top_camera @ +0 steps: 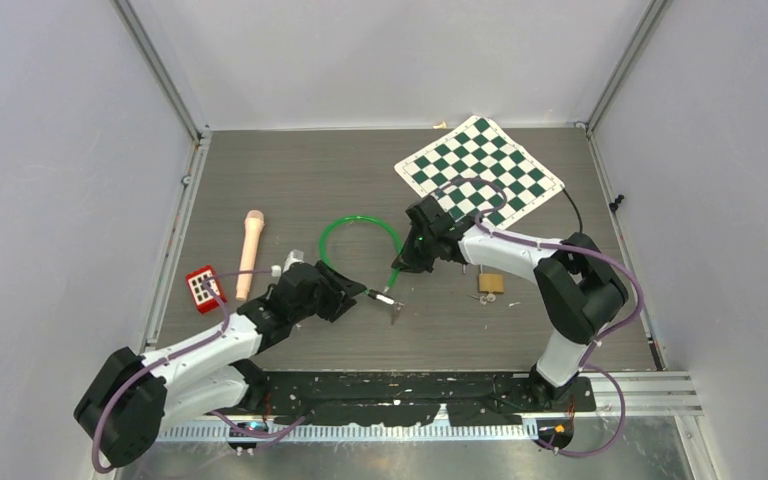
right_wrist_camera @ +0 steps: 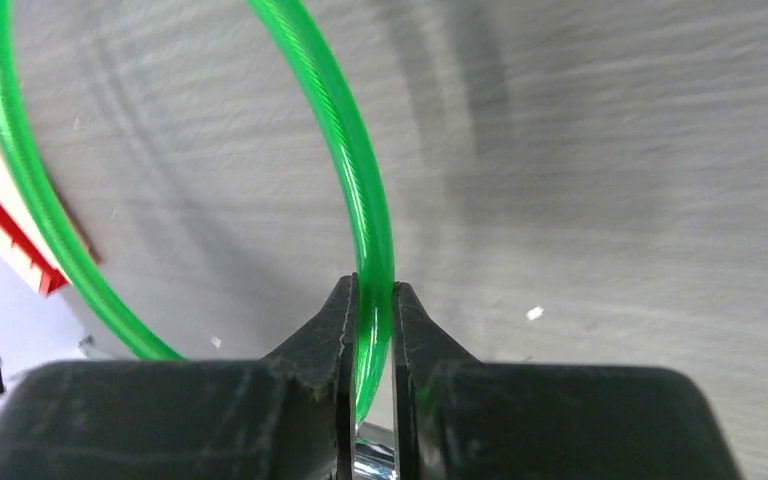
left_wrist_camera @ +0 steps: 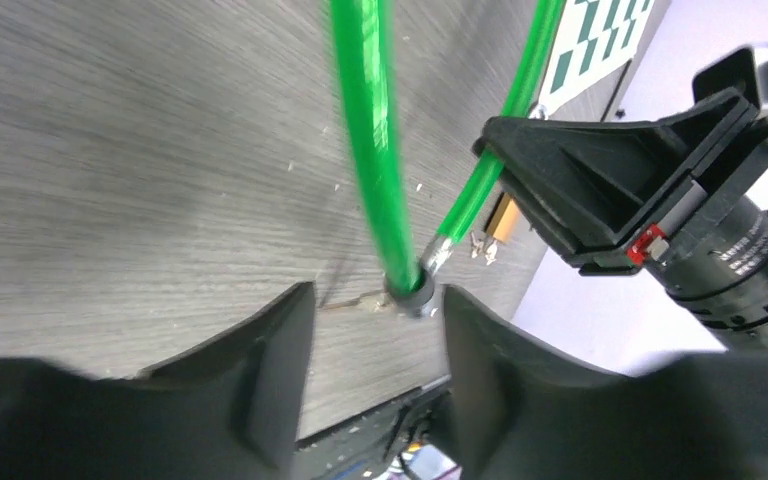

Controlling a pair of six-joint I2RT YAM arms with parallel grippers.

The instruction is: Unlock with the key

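Two locks show here, and I judge this to be the first risk. The green cable (right_wrist_camera: 360, 200) loop lies in the middle of the table (top_camera: 290, 180). The brass padlock (top_camera: 490, 283), with small keys (top_camera: 477, 297) just beside it, lies near the right arm, apart from both grippers. No gripper holds a key.

The right gripper (right_wrist_camera: 373, 290) is closed tight on the green cable. The left gripper (left_wrist_camera: 378, 292) has its jaws apart, one at each side of the cable's metal end (left_wrist_camera: 412, 290), and I cannot see that they touch it.

The cable looks smooth and springy. If the right arm pulls, the cable may slide through the fingers or swing the metal end away from the left jaws. The keys are thin and flat, so picking them up can fail.
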